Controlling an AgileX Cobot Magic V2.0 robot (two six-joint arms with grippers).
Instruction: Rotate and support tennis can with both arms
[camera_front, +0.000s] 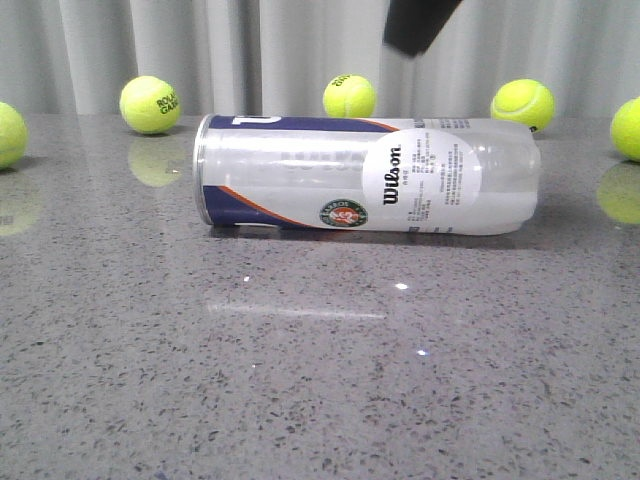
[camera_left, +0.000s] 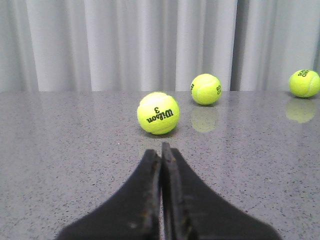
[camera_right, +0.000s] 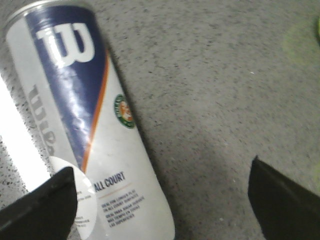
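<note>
**Black jaws above a can lying flat**

Black and tapering, the right gripper (camera_right: 160, 200) hangs with its jaws spread wide and nothing between them. Below it the can (camera_front: 368, 176) lies on its side on the grey speckled table (camera_front: 320, 380). In the right wrist view one finger (camera_right: 37, 202) overlaps the can's white label end, while the other stands well clear over bare table. In the front view only a dark tip of this arm (camera_front: 418, 24) shows, above the can's right half.

The left gripper (camera_left: 161, 155) has its jaws pressed together, holding nothing, low over the table. Just ahead of its tips sits a ball (camera_left: 158, 113) marked Wilson 3; two more balls (camera_left: 205, 89) (camera_left: 304, 83) lie farther off, near the pale curtain (camera_left: 130, 45). The can is not visible from this wrist.
</note>
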